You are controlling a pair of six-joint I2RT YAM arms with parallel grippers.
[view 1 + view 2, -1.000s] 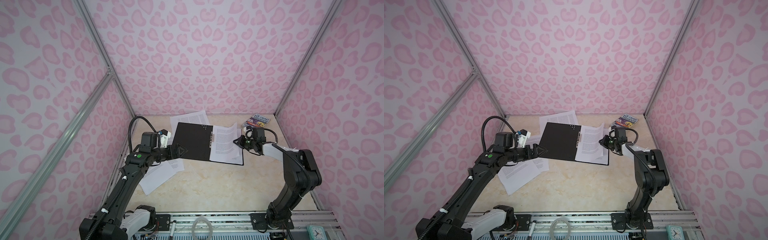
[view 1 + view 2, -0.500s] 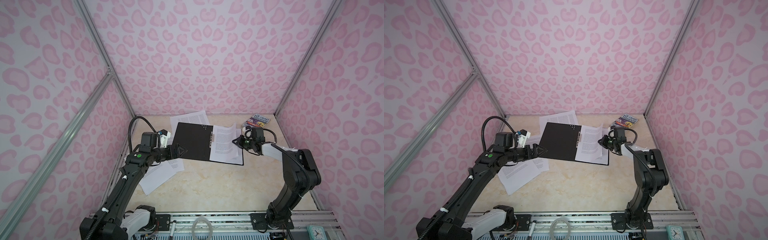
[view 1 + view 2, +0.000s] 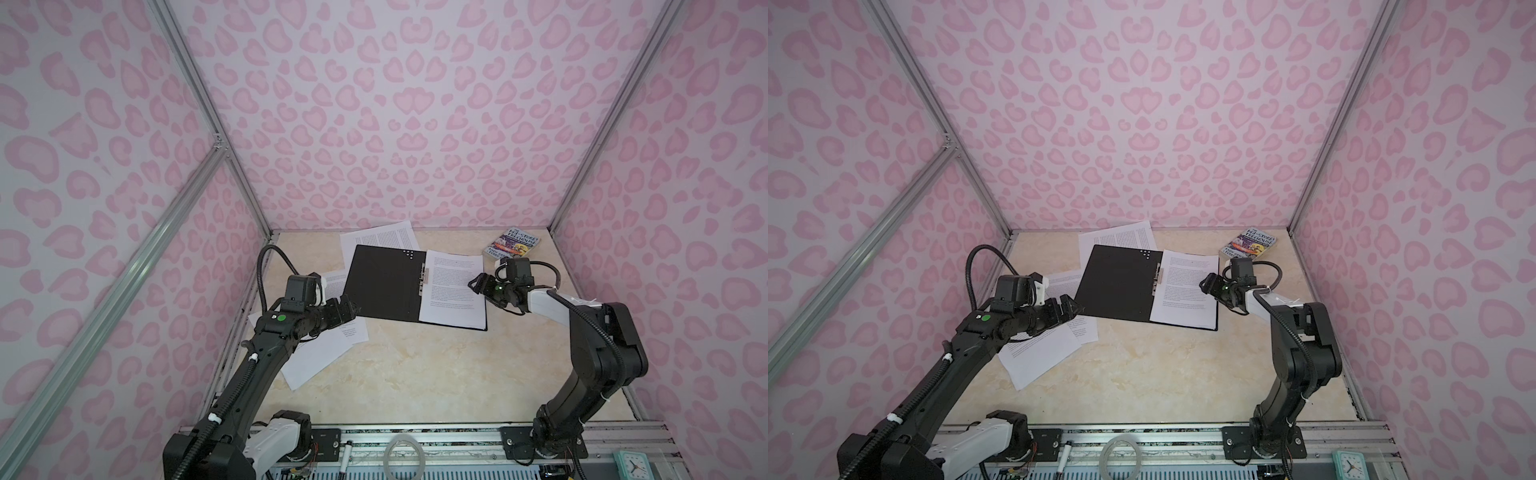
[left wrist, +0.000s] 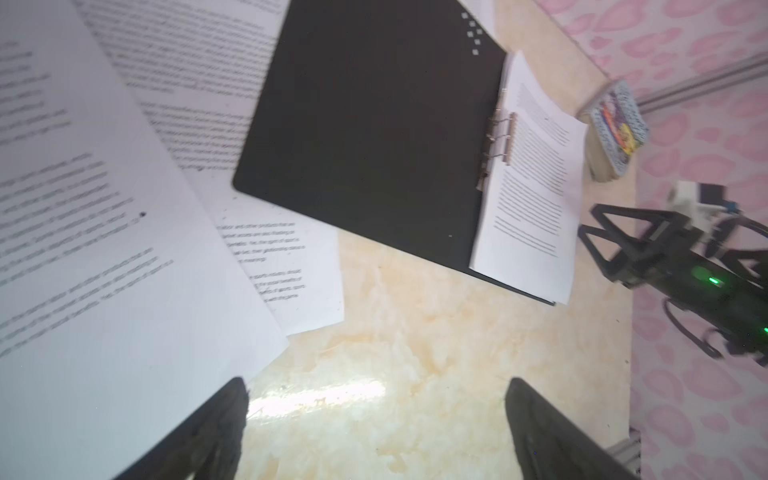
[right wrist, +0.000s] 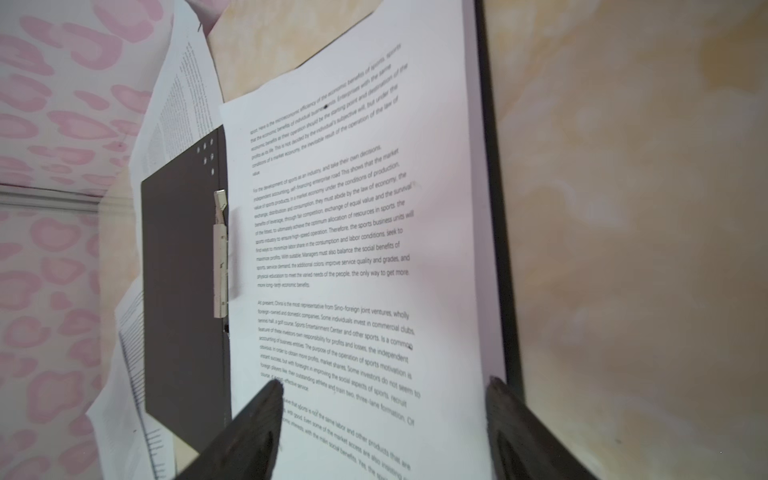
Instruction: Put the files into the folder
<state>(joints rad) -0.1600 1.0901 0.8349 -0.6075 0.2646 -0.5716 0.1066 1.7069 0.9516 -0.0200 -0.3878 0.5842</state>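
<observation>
Files (image 3: 320, 353) lie partly hidden beneath folder (image 3: 386, 282) and left arm (image 3: 286, 326).

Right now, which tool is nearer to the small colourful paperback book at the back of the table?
Right. The right tool is just in front of the book, at the right edge of the open black folder; the left tool is beyond its opposite edge.

matt black folder (image 3: 386, 282) with metal clip (image 3: 424, 276), paper files (image 3: 453, 291), glossy table (image 3: 415, 374).

Black-lined folder (image 3: 386, 282), white files (image 3: 453, 291) with black print, colourful book (image 3: 512, 245), pink-spotted walls (image 3: 395, 104), beige marbled table (image 3: 415, 374)
</observation>
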